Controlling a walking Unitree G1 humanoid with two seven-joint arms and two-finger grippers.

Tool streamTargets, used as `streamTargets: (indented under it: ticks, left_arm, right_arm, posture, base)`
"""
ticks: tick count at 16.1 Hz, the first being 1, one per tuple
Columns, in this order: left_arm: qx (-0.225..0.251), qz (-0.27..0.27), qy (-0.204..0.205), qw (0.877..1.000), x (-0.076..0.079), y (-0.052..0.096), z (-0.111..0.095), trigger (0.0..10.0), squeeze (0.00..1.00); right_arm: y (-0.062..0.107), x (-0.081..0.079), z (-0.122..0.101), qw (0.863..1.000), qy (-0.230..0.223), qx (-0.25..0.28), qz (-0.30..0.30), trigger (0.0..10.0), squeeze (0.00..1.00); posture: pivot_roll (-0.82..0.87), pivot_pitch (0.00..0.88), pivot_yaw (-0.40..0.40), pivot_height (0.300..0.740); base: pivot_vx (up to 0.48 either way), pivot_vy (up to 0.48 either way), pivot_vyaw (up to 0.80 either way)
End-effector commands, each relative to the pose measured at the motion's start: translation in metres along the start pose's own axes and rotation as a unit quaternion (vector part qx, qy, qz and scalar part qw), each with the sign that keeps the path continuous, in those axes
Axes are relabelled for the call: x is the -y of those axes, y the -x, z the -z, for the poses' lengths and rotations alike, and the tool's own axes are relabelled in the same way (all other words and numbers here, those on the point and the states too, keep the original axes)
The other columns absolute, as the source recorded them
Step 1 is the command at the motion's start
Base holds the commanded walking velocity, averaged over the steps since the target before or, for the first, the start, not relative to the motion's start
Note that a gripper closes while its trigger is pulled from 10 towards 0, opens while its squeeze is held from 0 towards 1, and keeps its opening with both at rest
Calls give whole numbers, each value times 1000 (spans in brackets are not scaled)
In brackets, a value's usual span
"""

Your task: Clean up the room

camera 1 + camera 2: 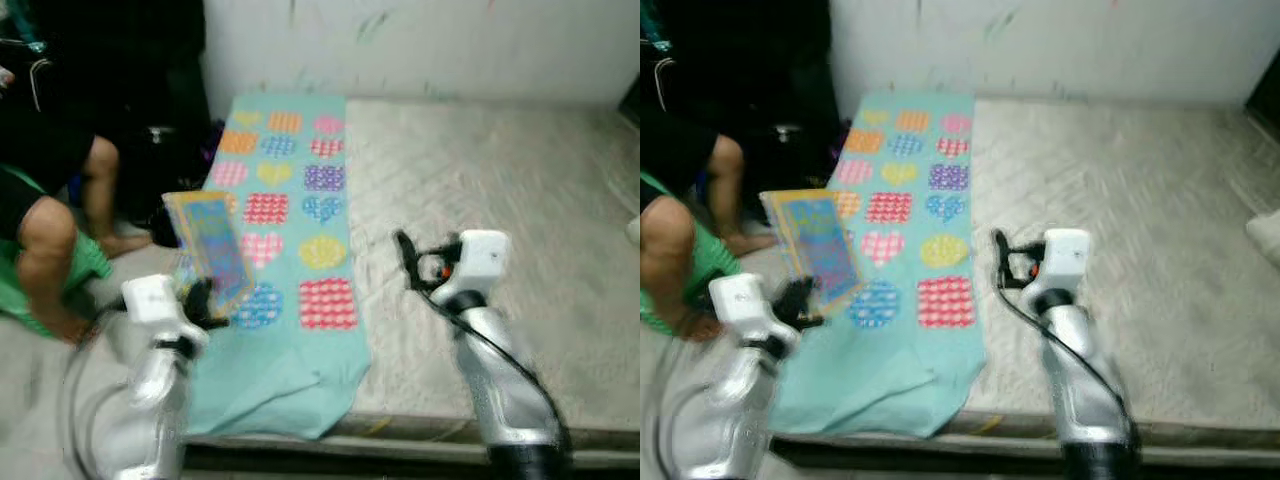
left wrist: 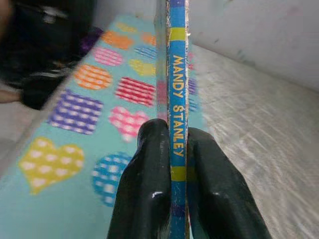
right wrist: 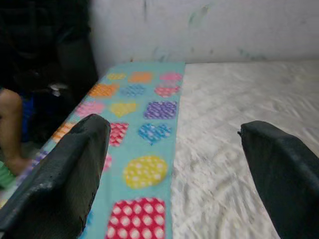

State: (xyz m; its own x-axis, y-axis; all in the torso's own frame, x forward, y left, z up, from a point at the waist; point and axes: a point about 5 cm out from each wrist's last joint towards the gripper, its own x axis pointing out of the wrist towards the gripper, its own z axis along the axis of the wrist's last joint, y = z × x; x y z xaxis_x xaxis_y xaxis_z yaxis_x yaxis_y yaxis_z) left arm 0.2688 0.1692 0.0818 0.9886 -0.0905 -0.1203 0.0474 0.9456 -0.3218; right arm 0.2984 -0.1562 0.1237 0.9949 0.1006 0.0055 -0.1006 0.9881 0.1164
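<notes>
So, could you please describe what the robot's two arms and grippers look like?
Both arms are silver metal tubes with white housings at the wrists. A black cable runs along the right arm. The left gripper and right gripper each have two long, rounded black fingers.

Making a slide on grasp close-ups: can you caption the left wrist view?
Left gripper clamps a thin book by its spine, above a teal blanket patterned with hearts.
</notes>
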Motion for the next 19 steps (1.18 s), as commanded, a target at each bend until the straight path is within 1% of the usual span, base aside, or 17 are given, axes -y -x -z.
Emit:
streamTargets:
  ticks: [1,2,5,19]
  left_arm:
    - [27,5,-16,999,-1,0,-14,10000,0]
    - [28,4,-12,1000,-1,1,-14,10000,0]
    - [28,1,-11,1000,-2,2,-14,10000,0]
    - [28,1,-11,1000,-2,2,-14,10000,0]
  right_arm:
    - [-1,-4,-6,1000,-3,11,-7,10000,0]
    - [-1,-3,-6,1000,-2,10,-7,10000,0]
    - [0,-1,-5,1000,3,7,-8,10000,0]
    - [0,-1,-5,1000,3,7,-8,10000,0]
  posture:
    - [-142,41,6,740]
    - [-143,42,5,740]
    - [-144,48,4,740]
    - [-144,48,4,740]
  base:
    - [0,0,0]
    - [0,0,0]
    - [0,-480,0]
    - [0,-480,0]
